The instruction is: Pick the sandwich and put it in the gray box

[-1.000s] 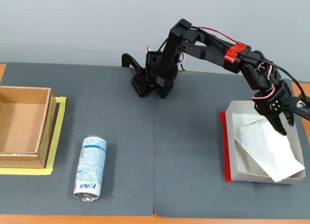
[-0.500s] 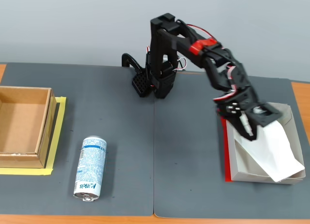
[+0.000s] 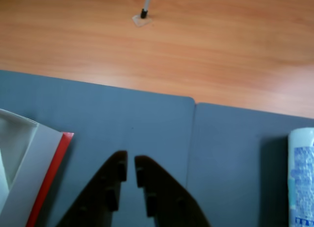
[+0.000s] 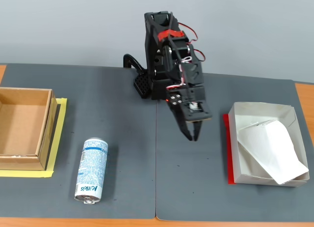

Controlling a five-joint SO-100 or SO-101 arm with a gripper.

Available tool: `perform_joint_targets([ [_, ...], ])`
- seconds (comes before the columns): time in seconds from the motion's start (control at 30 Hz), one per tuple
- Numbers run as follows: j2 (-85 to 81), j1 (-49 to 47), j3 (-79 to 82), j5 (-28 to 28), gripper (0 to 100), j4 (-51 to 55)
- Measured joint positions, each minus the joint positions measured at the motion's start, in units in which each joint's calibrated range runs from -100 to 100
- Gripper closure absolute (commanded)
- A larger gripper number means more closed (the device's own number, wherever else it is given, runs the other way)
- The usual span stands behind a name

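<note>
The sandwich (image 4: pixel 270 151) lay inside the gray box (image 4: pixel 234 153) while the hand (image 4: pixel 193 135), seemingly nearly closed and empty, hung above the counter (image 4: pixel 122 153).

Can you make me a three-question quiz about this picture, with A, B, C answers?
1. Where is the sandwich?
A. in the gray box
B. in the brown box
C. on the mat beside the can

2. What colour is the strip along the gray box's edge?
A. green
B. red
C. purple

3. What is the gripper doing?
A. squeezing the can
B. holding the sandwich
C. holding nothing

Answers:
1. A, the white wedge lies inside the pale tray in the fixed view.
2. B, red shows along its edge in both views.
3. C, the fingers are nearly together above bare mat.
</note>
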Motion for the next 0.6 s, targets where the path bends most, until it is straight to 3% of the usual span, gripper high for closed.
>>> perform_joint_targets([
  [0.6, -32.2, 3.8, 36.7, 0.9, 98, 0.0],
])
